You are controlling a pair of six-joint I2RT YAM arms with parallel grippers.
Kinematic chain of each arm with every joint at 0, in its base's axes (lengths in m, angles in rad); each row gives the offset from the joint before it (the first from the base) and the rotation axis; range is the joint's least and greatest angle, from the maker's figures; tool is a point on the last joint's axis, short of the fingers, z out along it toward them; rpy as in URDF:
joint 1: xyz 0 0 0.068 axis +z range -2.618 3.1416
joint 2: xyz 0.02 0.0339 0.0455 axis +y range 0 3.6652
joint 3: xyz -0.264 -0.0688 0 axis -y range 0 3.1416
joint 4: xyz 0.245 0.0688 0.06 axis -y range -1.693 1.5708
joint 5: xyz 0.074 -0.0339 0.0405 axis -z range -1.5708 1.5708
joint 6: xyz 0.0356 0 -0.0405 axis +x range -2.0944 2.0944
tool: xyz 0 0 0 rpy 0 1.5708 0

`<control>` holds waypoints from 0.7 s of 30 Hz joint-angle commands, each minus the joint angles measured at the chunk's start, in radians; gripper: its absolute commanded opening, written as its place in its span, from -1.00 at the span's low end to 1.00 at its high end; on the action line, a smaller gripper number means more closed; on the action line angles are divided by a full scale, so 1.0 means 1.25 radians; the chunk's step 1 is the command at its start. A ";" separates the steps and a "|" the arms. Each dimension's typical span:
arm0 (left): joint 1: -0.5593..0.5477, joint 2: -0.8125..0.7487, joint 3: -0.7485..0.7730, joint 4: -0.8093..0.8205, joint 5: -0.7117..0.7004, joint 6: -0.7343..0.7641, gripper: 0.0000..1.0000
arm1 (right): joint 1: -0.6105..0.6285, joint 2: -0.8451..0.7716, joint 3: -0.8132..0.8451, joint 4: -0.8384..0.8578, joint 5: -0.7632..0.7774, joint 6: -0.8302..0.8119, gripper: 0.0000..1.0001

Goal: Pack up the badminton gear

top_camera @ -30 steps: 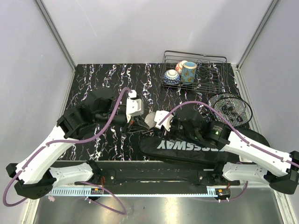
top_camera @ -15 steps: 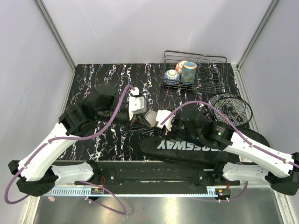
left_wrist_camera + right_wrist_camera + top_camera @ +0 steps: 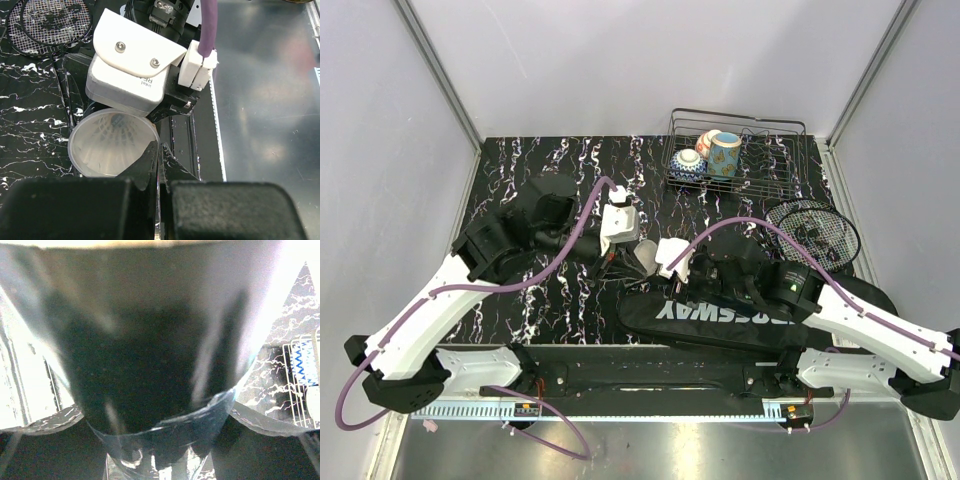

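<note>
Left tool (image 3: 159,152) is pinched fully together with nothing visible between its fingers, its tips right at the near rim of the shuttlecock tube (image 3: 87,160). My right tool (image 3: 657,258) is clamped around that tube, holding it on its side above the desk (image 3: 520,170) with the mouth toward my left arm. One feather shuttlecock (image 3: 116,131) sits inside, cork end deep. I judge I am seating it. I should push gently along the tube's axis so the feathers do not crush, and hold the right grip steady without squeezing the thin wall oval. The racket (image 3: 812,232) has its head beyond the CROSSWAY bag (image 3: 720,312) near my right arm; I cannot tell whether its handle is inside.
</note>
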 commanded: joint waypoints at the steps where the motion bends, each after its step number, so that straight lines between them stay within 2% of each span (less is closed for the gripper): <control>1: -0.003 0.009 0.030 -0.005 0.054 0.013 -1.00 | 0.000 -0.029 0.022 0.071 -0.015 -0.001 -0.35; 15: -0.003 0.097 0.076 -0.152 0.195 0.060 -1.00 | 0.014 -0.077 -0.009 0.075 -0.058 -0.017 -0.35; 21: -0.003 0.113 0.068 -0.184 0.177 0.024 -1.00 | 0.039 -0.055 0.010 0.038 -0.011 -0.054 -0.36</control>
